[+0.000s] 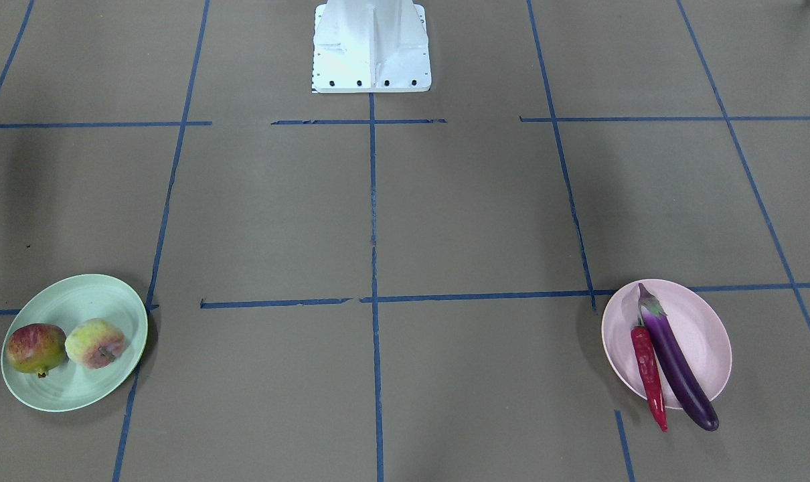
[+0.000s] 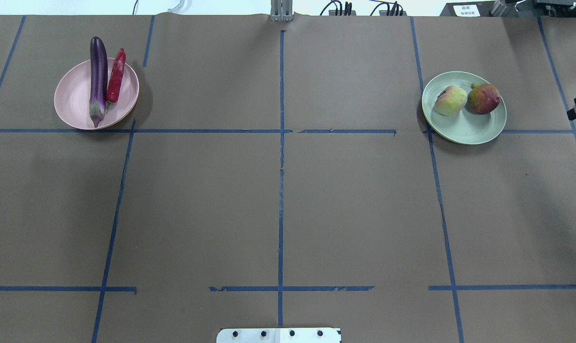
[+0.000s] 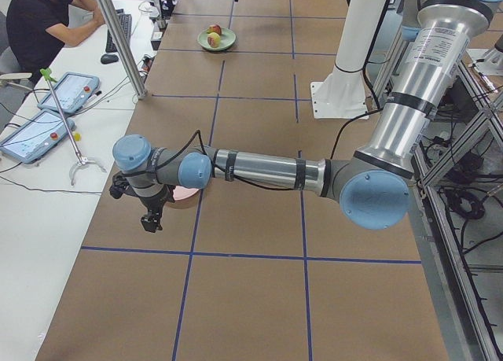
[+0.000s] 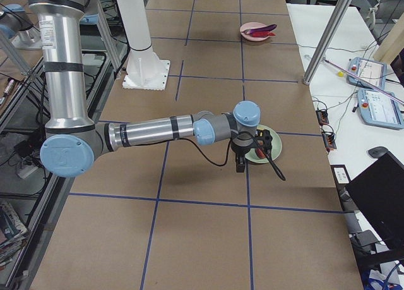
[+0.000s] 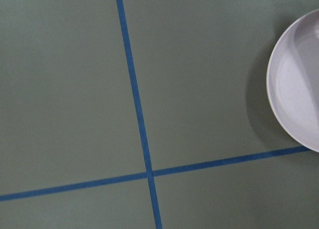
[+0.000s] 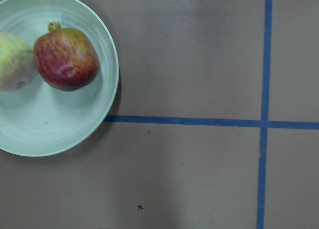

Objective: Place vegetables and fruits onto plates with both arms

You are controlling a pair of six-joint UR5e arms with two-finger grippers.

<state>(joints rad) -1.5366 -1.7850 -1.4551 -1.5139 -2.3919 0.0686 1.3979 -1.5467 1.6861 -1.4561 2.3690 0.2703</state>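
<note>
Produce all on plates, looks finished to me

Eggplant and chili lie side by side on the pink plate, close enough that they seem to touch, and both tips hang out past the rim. Pomegranate and peach sit next to each other on the green plate, well inside the rim. The two plates are well apart, at opposite ends of the table.

My guess on handling, if anything needs a nudge:
- eggplant is glossy and long, so probably slippery; I'd pinch it across the middle so it doesn't tip
- chili is thin, curved and likely very light; grab the thicker half near the stem
- both fruits are round and will roll; come straight down and close across the widest part, gently on the peach

Left gripper hangs above the table just beside the pink plate, and right gripper hangs beside the green plate. Only the side cameras catch them, but the jaws are spread wide and neither has hold of anything
</note>
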